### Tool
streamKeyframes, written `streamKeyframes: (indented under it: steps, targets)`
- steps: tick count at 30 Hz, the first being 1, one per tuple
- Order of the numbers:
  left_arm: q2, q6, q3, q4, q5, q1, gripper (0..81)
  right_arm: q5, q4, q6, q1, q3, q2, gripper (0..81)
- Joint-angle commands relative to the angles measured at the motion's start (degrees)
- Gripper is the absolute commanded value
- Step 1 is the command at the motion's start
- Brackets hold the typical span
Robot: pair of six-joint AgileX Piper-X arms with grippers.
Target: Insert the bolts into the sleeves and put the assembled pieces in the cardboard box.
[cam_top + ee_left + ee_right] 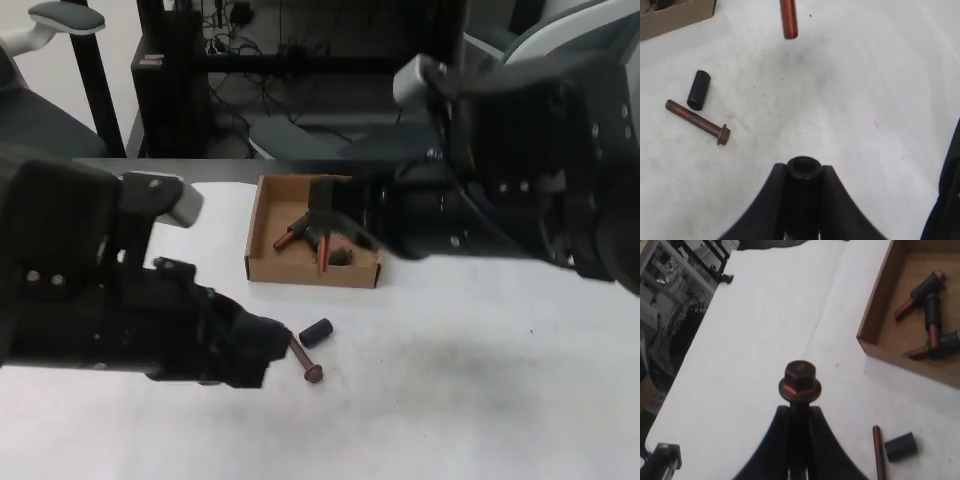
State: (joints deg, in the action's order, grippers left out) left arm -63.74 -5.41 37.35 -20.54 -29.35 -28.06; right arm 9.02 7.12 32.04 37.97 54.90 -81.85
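Note:
My left gripper (803, 171) is shut on a black sleeve (803, 175), its open bore facing out, well above the white table. My right gripper (799, 412) is shut on a copper bolt (800, 380) by its shank, hex head outward. That bolt's tip (788, 20) hangs well ahead of the held sleeve, apart from it. In the high view the right gripper (325, 240) is over the cardboard box (258, 215). A loose sleeve (316, 332) and a loose bolt (305, 360) lie side by side on the table by the left arm. Three assembled pieces (932, 322) lie in the box (875, 305).
The white table top (480, 380) stretches wide to the right of the loose parts. The box corner (675, 17) lies beyond the loose sleeve (698, 90) and loose bolt (697, 121). Chairs and cabling stand behind the bench.

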Motion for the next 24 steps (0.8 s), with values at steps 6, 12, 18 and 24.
streamKeyframes:
  steps: [6,12,18,24]
  targets:
    - [0.9,3.3,0.1,7.6,-9.4,3.9,1.7,0.9,-1.0,-0.2,-0.8,2.4,-0.2,0.6]
    - [-0.6,3.3,0.2,7.8,-10.8,3.9,1.7,2.9,-1.0,0.0,-0.7,3.5,-0.2,0.6]
    - [-2.6,3.0,0.2,7.8,-10.8,3.9,1.7,6.5,-3.6,0.0,-0.7,3.9,-0.2,0.6]
    - [-6.6,-3.9,2.5,7.4,-6.1,3.9,1.7,6.8,-3.6,0.0,-0.7,3.9,-0.2,0.6]
